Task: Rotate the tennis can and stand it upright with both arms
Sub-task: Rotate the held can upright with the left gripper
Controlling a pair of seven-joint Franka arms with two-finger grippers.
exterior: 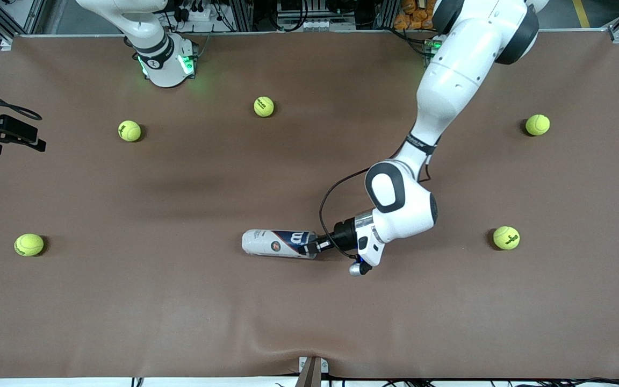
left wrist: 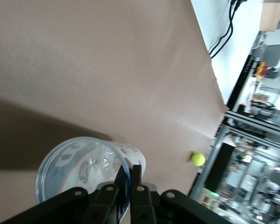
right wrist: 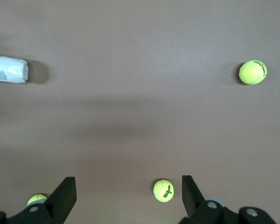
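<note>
The can is tilted with its open end held up off the brown desk, near the middle and on the half nearer the front camera, its long axis running between the two arms' ends. The left tool has its fingers pinched together on the rim at the can's open end, the end toward the left arm, one finger seemingly inside the mouth and one outside, though the wrist view leaves that uncertain. Holding the rim there makes sense as a handle for swinging the can round or tipping it up.

The right tool hangs high over the desk at the right arm's end with its fingers wide apart, holding nothing; that arm waits, probably until the can is turned within its reach.

The label shows a large white "W" on navy with a small round emblem beside it; the small print on the white part is too fine to read. Five balls are scattered well away from the can; one ball in the right wrist view reads "Wilson".
</note>
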